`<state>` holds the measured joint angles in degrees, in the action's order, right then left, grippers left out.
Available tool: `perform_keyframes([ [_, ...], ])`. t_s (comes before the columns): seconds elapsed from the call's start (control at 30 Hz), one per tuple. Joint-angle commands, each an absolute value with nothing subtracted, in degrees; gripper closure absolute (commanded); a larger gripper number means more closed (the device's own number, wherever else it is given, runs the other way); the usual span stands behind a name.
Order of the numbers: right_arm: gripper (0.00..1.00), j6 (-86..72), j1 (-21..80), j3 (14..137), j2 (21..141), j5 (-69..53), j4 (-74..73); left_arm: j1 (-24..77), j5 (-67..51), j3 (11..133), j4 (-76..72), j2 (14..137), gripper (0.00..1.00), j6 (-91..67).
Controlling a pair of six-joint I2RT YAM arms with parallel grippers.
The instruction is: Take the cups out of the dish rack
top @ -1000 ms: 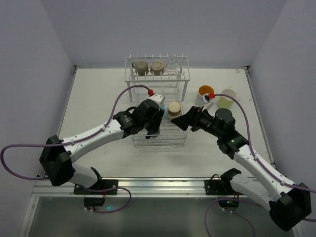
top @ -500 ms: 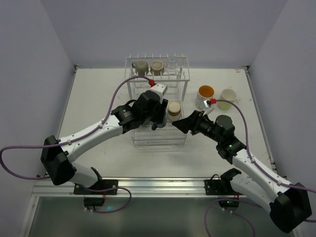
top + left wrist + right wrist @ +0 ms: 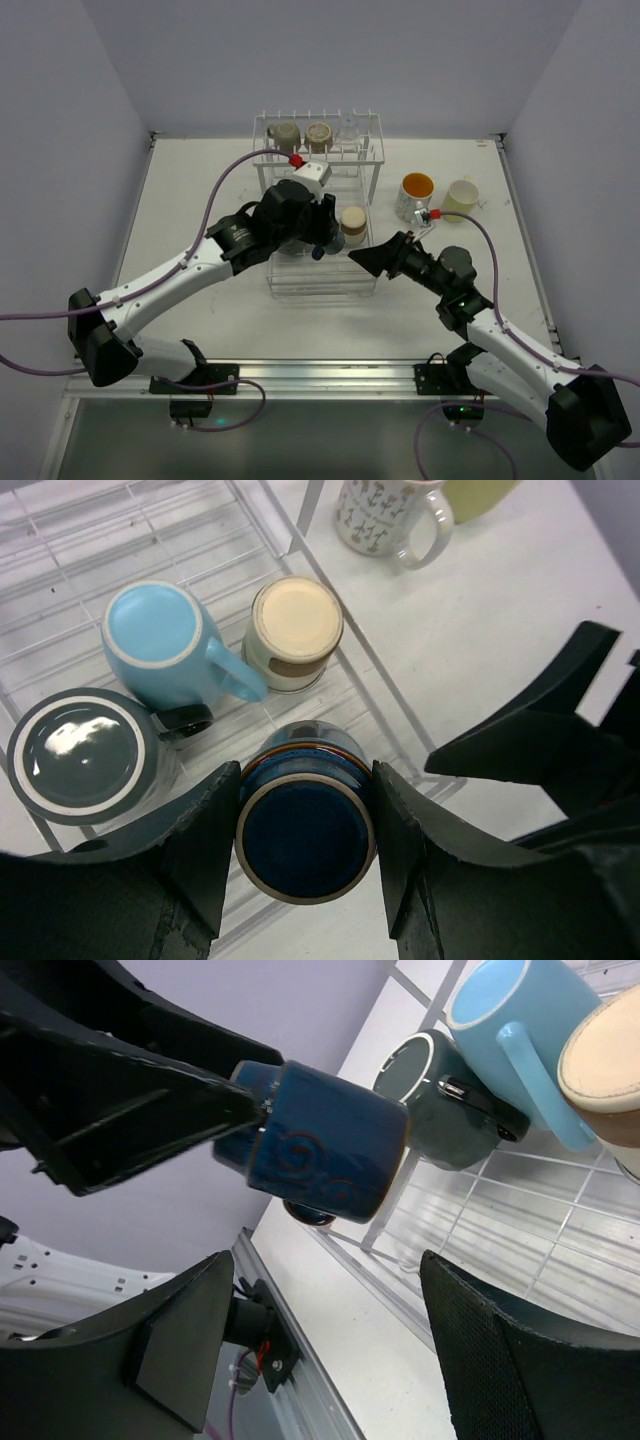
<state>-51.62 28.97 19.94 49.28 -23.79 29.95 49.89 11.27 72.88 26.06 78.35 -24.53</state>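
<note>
The left gripper [image 3: 303,798] is clenched on a dark blue cup [image 3: 305,832], base up, over the near part of the dish rack's [image 3: 322,291] lower basket. In that basket a light blue cup [image 3: 160,640], a dark green cup [image 3: 85,752] and a tan cup [image 3: 295,628] sit inverted. The right gripper [image 3: 372,258], spread wide and empty, hangs just beside the rack, while an orange-lined white cup [image 3: 415,193] and a pale yellow-green cup [image 3: 461,198] stand on the counter [image 3: 200,190].
</note>
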Motion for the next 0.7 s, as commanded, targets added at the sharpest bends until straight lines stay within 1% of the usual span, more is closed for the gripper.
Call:
perform_keyframes([
  [0.0, 0.22, -53.43, 29.00, 19.25, 50.71, -25.05, 39.19, 49.39, 8.62, 75.85, 19.78, 73.66, 1.00, -26.63],
  [0.2, 0.20, -56.86, 28.92, 18.54, 53.79, -28.56, 48.15, 49.39, 5.72, 74.97, 17.93, 72.07, 1.00, -28.30],
  [0.47, 0.22, -59.15, 29.00, 18.81, 55.02, -30.67, 56.15, 49.31, 0.28, 72.34, 13.19, 69.70, 1.00, -32.16],
  [0.67, 0.28, -61.78, 29.00, 17.76, 53.44, -31.99, 63.45, 49.31, -3.86, 69.53, 8.62, 67.59, 1.00, -36.29],
])
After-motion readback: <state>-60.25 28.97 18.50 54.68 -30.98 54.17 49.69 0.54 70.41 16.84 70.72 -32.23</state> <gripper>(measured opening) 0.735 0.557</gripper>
